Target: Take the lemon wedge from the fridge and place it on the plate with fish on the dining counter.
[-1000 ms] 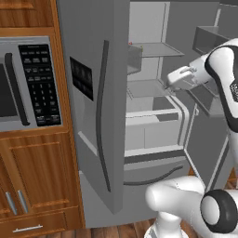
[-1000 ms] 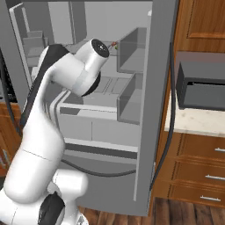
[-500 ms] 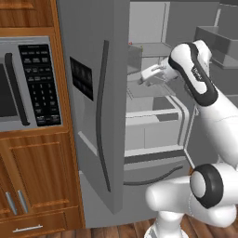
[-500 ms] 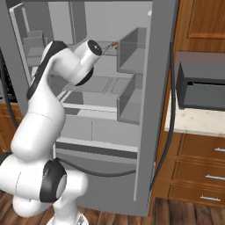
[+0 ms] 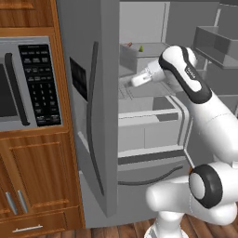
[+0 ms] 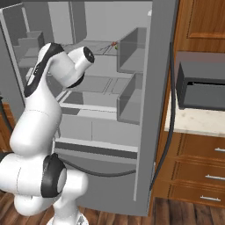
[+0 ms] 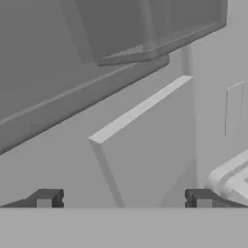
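One lemon wedge [image 5: 141, 48] on the open fridge [image 5: 93, 116] shelf (fingers [image 7: 47, 197] apart, nothing between).

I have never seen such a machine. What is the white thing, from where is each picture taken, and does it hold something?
The white thing is a robot arm on a base that can drive. Two pictures come from cameras on that base, behind the arm to its left and right. Both look into an open grey fridge. The third comes from a camera on the hand, looking along the gripper; its two dark fingertips stand wide apart, open, with nothing between them. On an upper shelf lies a tiny yellow-green lemon wedge beside a small red item. A microwave sits left of the fridge.
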Available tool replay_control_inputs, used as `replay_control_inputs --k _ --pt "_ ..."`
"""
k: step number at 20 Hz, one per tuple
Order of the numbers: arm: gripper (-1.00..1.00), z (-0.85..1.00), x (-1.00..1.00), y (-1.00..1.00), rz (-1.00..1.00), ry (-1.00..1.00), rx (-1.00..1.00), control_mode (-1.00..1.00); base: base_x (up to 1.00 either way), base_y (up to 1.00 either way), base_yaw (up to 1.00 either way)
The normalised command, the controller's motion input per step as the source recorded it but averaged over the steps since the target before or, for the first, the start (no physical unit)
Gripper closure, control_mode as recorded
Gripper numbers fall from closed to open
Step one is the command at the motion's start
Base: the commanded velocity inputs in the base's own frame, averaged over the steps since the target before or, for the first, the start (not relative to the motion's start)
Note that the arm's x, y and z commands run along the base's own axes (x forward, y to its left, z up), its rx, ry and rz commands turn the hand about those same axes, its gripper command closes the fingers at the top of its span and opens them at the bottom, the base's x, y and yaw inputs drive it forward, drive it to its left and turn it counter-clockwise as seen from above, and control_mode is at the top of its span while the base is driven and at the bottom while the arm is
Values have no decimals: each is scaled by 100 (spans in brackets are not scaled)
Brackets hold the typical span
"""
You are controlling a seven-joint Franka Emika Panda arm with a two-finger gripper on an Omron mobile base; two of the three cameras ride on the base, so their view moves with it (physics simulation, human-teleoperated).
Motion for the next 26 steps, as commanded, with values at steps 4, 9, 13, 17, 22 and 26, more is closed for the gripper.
replay_control_inputs --k 4,9,13,17,22,26 --pt "-100 -2 -3 100 34 -22 1 -100 0 0 0" --pt "-100 -1 0 51 14 -5 3 -100 0 0 0" --pt "-100 3 -50 -33 -5 -2 6 -100 0 0 0" --pt "-100 -12 -98 27 -3 -3 3 -100 0 0 0" --pt "-100 -40 -44 100 -4 -15 0 -100 0 0 0" --pt "-100 -42 -4 100 -9 -16 0 -100 0 0 0"
